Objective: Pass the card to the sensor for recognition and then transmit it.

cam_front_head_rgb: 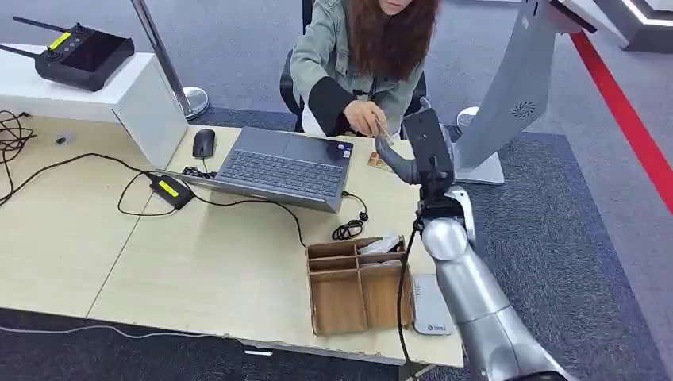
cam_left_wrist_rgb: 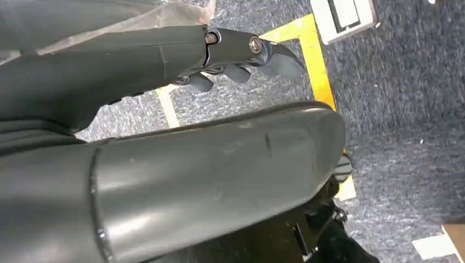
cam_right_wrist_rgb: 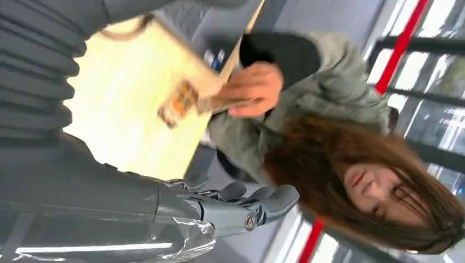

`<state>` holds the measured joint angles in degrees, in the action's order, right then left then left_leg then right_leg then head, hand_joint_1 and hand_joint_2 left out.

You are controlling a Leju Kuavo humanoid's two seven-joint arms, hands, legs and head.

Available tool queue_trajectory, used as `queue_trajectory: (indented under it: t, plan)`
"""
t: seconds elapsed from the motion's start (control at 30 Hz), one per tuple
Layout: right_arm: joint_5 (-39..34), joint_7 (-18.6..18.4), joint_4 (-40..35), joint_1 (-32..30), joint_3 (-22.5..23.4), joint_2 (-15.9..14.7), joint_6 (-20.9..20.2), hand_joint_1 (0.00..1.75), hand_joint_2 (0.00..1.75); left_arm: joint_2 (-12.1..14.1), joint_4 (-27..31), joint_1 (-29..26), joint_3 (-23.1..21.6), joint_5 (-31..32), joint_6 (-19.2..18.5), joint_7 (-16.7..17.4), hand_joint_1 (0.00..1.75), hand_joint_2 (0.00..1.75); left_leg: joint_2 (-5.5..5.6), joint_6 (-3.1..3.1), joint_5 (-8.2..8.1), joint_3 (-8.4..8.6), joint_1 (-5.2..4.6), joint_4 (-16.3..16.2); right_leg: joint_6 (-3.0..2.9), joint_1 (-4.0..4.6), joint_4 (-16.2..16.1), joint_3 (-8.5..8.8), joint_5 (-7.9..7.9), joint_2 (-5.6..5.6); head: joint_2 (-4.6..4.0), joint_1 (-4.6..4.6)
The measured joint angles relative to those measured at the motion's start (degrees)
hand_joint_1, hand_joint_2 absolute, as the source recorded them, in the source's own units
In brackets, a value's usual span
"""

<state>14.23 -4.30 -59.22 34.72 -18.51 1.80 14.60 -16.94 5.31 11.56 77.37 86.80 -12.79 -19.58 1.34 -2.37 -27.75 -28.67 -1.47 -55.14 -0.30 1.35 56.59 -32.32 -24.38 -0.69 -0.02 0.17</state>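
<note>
My right hand (cam_front_head_rgb: 406, 155) reaches across the desk toward a seated person; in the right wrist view its fingers (cam_right_wrist_rgb: 241, 204) are spread and hold nothing. The person's hand (cam_front_head_rgb: 365, 117) pinches a thin card (cam_right_wrist_rgb: 233, 103) just beyond my hand. A second, orange patterned card (cam_front_head_rgb: 378, 162) lies flat on the desk (cam_front_head_rgb: 198, 262) beside my hand, also visible as the patterned card (cam_right_wrist_rgb: 176, 104). The white flat sensor (cam_front_head_rgb: 432, 306) lies at the desk's near right edge, next to my forearm. My left hand (cam_left_wrist_rgb: 241, 55) hangs over the floor, holding nothing.
A wooden compartment box (cam_front_head_rgb: 357, 287) stands left of the sensor. An open laptop (cam_front_head_rgb: 282, 168), a mouse (cam_front_head_rgb: 204, 143), a black adapter (cam_front_head_rgb: 171, 190) and cables occupy the desk's far middle. A grey monitor stand (cam_front_head_rgb: 508, 95) rises at the far right. A controller (cam_front_head_rgb: 79, 54) sits on a white box.
</note>
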Motion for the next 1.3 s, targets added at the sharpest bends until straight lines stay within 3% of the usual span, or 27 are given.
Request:
queue_trajectory:
  t: [0.1, 0.13, 0.33, 0.5, 0.73, 0.97, 1.17, 1.3]
  plan:
    - [-5.7, -0.88, -10.48, -5.99, 0.57, -3.7, -1.1, 0.0, 0.0, 0.22, 0.04, -0.83, 0.72, -0.59, 1.01, -1.58, 0.0, 0.0, -0.09, -0.05, -0.07, 0.14, 0.0, 0.0, 0.04, 0.06, -0.1, 0.08, -0.05, -0.08, 0.0, -0.04]
    - [-7.86, -0.59, -14.67, -9.35, 1.27, -5.36, -1.38, 0.0, 1.75, 0.28, 0.04, -1.11, 1.14, -0.96, 1.36, -1.86, 0.0, 0.0, 0.05, -0.09, -0.12, 0.17, 0.01, 0.0, 0.08, 0.06, -0.13, 0.22, -0.15, 0.03, 0.0, 0.04]
    - [-16.31, 4.37, -28.59, -24.52, 7.06, -11.55, -3.9, 0.0, 1.75, 0.7, 0.24, -1.93, 2.8, -2.43, 1.99, -1.51, 0.0, 0.0, -0.11, -0.14, -0.34, 0.28, 0.0, 0.0, 0.13, 0.03, -0.15, 0.33, -0.26, -0.11, 0.0, 0.04]
    - [-19.0, 8.54, -31.12, -31.75, 10.4, -13.14, -5.69, 0.0, 1.75, 0.94, 0.42, -1.81, 4.02, -2.84, 2.23, -0.74, 0.0, 0.0, -0.16, -0.12, -0.37, 0.31, 0.01, 0.01, 0.12, 0.02, -0.15, 0.33, -0.26, -0.2, 0.0, -0.02]
    - [-23.37, 15.3, -26.98, -36.66, 11.6, -12.44, -7.57, 0.0, 1.75, 1.14, 0.46, -1.65, 5.64, -3.28, 2.19, -0.42, 0.0, 0.0, -0.16, -0.1, -0.36, 0.25, 0.05, 0.03, 0.1, 0.05, -0.12, 0.35, -0.27, -0.18, 0.0, 0.0]
    - [-24.42, 16.08, -22.44, -37.12, 11.36, -11.0, -8.29, 0.0, 1.75, 1.29, 0.48, -1.59, 6.29, -3.1, 2.67, -0.35, 0.0, 0.0, -0.18, -0.1, -0.35, 0.29, 0.06, 0.03, 0.1, 0.06, -0.09, 0.35, -0.27, -0.17, 0.0, 0.0]
    - [-29.6, 20.96, -18.74, -37.02, 9.79, -8.35, -9.38, 0.0, 1.75, 1.53, 0.48, -1.51, 6.99, -2.51, 2.67, -0.04, 0.0, 0.0, -0.16, -0.1, -0.36, 0.28, 0.08, 0.03, 0.05, 0.07, -0.09, 0.35, -0.3, -0.17, 0.0, 0.0]
    - [-32.0, 22.2, -16.67, -36.58, 8.26, -7.33, -9.58, 0.0, 1.75, 1.55, 0.48, -1.47, 7.1, -2.25, 2.65, 0.13, 0.0, 0.0, -0.17, -0.1, -0.36, 0.28, 0.09, 0.03, 0.05, 0.08, -0.09, 0.35, -0.31, -0.17, 0.0, 0.0]
